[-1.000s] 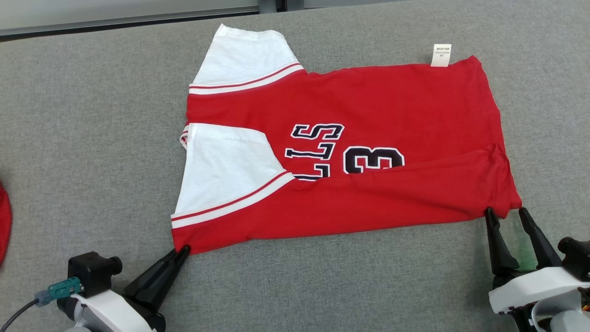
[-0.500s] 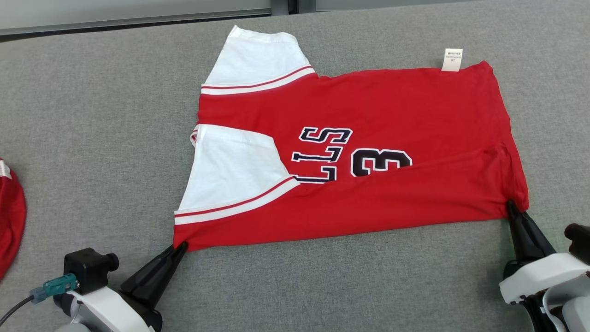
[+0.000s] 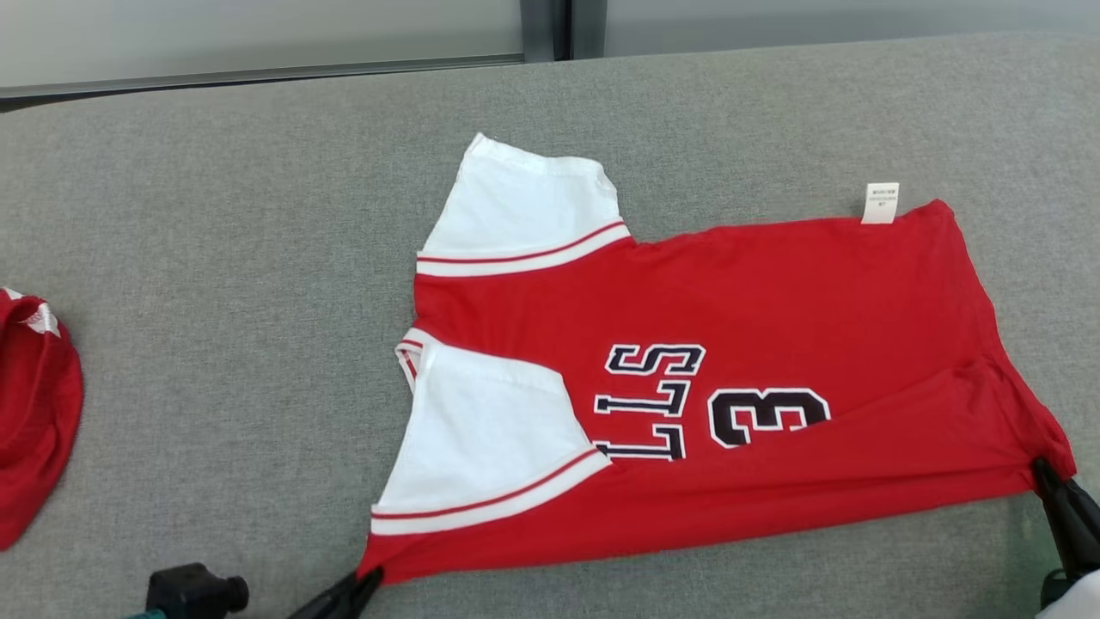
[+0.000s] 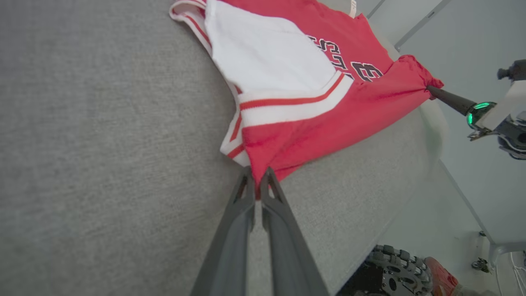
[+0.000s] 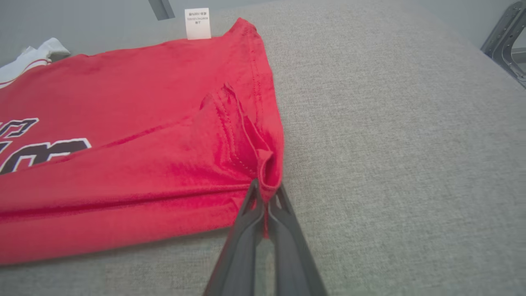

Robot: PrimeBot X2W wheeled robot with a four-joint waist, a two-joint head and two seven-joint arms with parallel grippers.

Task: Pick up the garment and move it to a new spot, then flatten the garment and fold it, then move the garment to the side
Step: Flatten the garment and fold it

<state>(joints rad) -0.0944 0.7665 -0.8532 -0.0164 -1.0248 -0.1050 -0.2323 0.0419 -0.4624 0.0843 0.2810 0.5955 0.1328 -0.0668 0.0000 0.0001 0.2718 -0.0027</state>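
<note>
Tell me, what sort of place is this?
Probably a robot test lab rather than a home: a grey felt-covered table, a single red jersey spread on it for folding, and a bare metal frame nearby.

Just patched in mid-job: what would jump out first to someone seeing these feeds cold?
A red jersey with white sleeves lies partly folded, centre-right on the grey table. The left gripper and right gripper each have jaws shut on a near corner of it. Another red garment sits at the far left.
</note>
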